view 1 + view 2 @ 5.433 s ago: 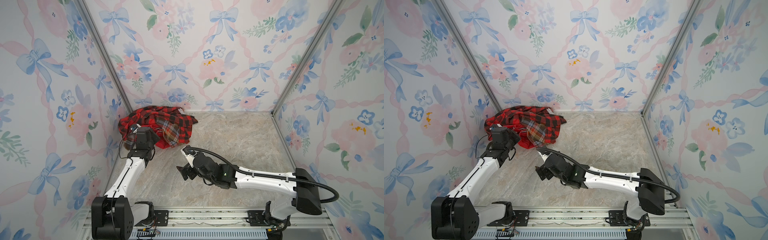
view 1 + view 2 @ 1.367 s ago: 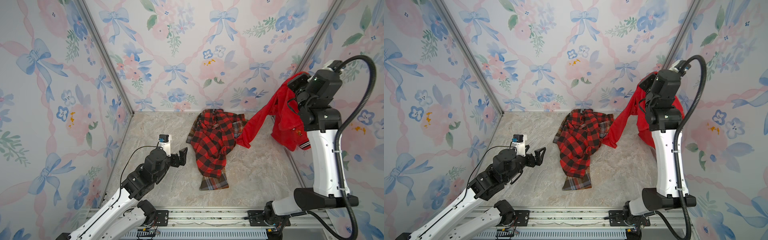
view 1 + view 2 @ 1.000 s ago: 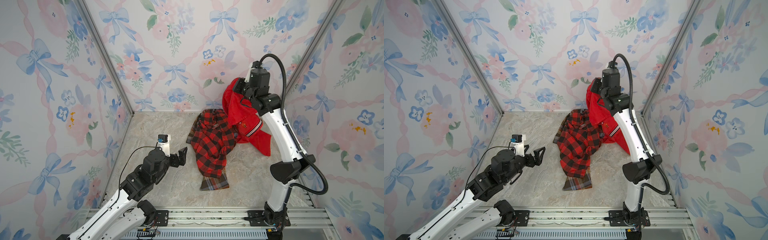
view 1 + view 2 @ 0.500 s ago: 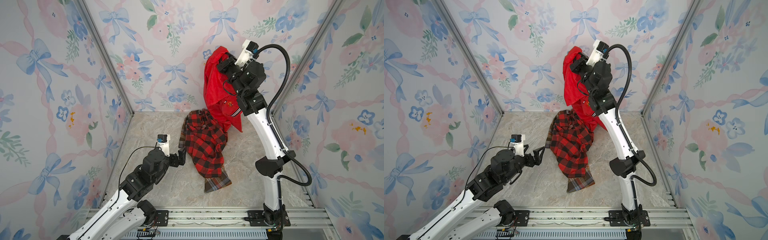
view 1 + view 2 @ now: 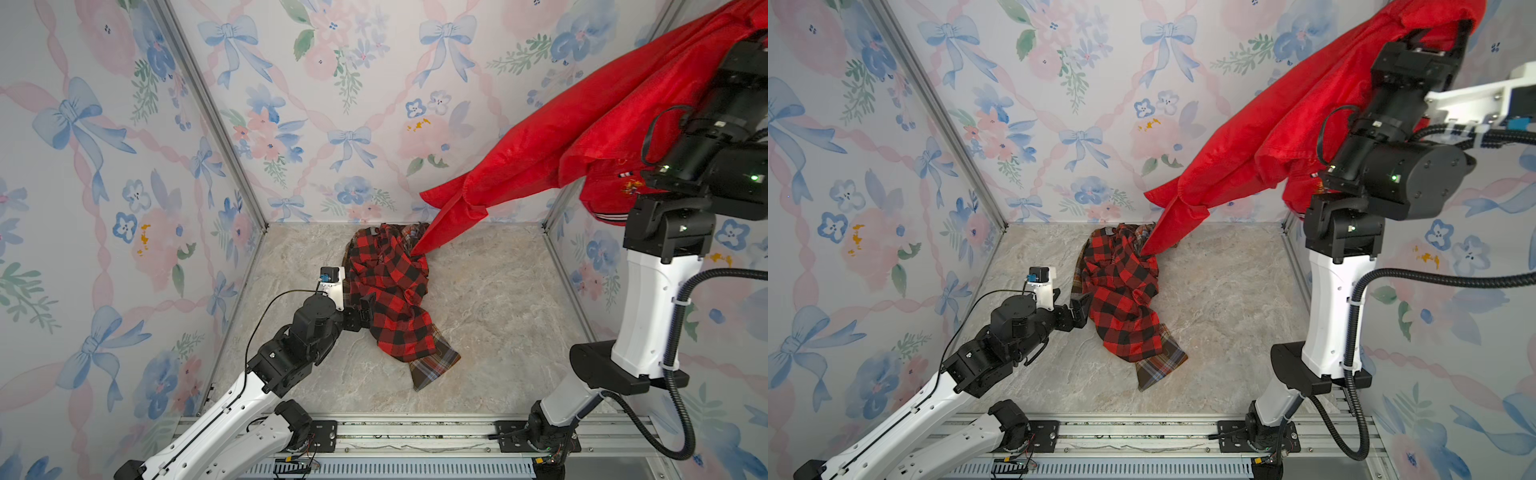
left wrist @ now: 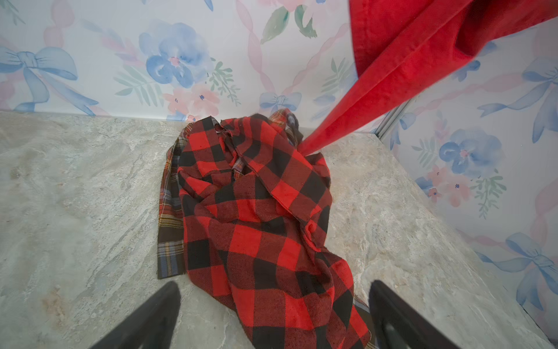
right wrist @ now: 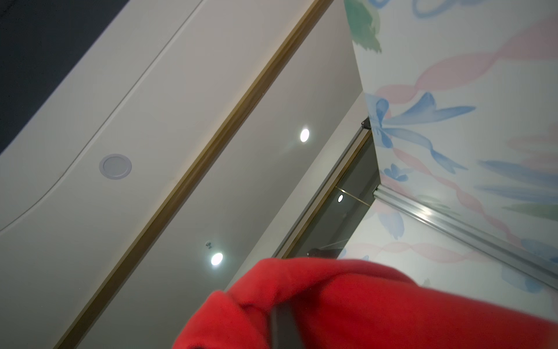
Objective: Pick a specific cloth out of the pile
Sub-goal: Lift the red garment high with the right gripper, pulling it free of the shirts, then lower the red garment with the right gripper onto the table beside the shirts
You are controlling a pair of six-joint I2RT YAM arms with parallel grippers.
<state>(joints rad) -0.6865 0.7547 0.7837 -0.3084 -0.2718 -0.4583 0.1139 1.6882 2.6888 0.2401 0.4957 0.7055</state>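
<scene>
The plain red cloth [image 5: 582, 124] [image 5: 1287, 137] hangs high at the right, with my right gripper [image 5: 1437, 39] shut on its top. One red sleeve stretches down and its tip still touches the back of the pile [image 5: 390, 291] [image 5: 1121, 291]. In the right wrist view red fabric [image 7: 362, 302] bunches around a dark finger [image 7: 283, 327]. The pile is a red-and-black check shirt over a brown plaid shirt [image 5: 432, 368], lying mid-floor. My left gripper [image 5: 360, 316] [image 5: 1077, 313] is open and well above the table by the pile's left edge. In the left wrist view the gripper [image 6: 274, 290] straddles the check shirt [image 6: 256, 226], holding nothing.
Floral walls enclose the marble floor [image 5: 498, 311] on three sides, with metal corner posts [image 5: 208, 116]. The right arm's white upright link [image 5: 648, 311] and black cable stand at the right. A rail [image 5: 415, 432] runs along the front edge.
My right arm has swung from the back centre to the far right with the red cloth, drawing the sleeve taut. The pile shifted slightly. The left gripper has edged up to the pile.
</scene>
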